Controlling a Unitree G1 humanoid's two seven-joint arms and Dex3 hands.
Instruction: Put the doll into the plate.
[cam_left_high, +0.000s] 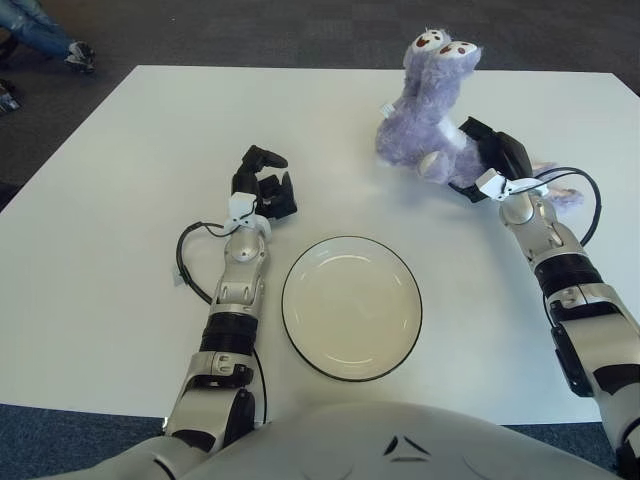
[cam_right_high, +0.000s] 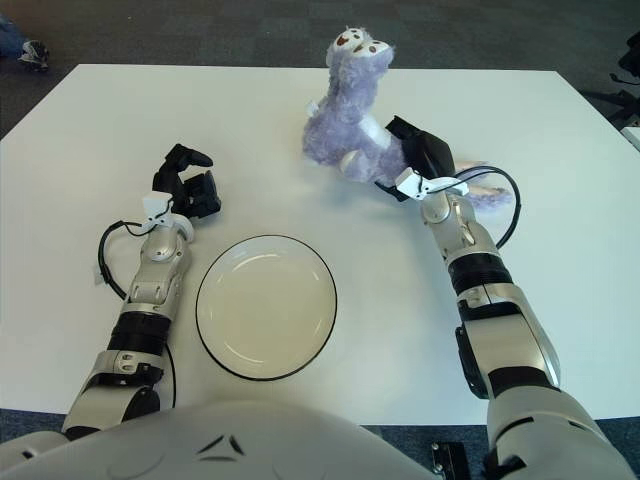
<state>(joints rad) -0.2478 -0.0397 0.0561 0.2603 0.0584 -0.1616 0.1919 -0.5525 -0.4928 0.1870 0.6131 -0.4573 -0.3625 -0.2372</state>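
A fluffy purple doll (cam_left_high: 425, 120) with white paw-print foot soles is held tipped over, feet up, at the far right of the white table (cam_left_high: 120, 180). My right hand (cam_left_high: 487, 158) is shut around the doll's head and neck end, its black fingers pressed into the fur. The doll's long ears trail to the right behind my wrist. A white plate (cam_left_high: 351, 306) with a dark rim lies near the table's front, between my two arms. My left hand (cam_left_high: 262, 186) shows left of the plate with its fingers curled and nothing in them.
A black cable (cam_left_high: 590, 205) loops out beside my right wrist, another (cam_left_high: 186, 262) beside my left forearm. Dark carpet (cam_left_high: 250, 30) surrounds the table. A person's legs and shoes (cam_left_high: 45, 35) show at the far left corner.
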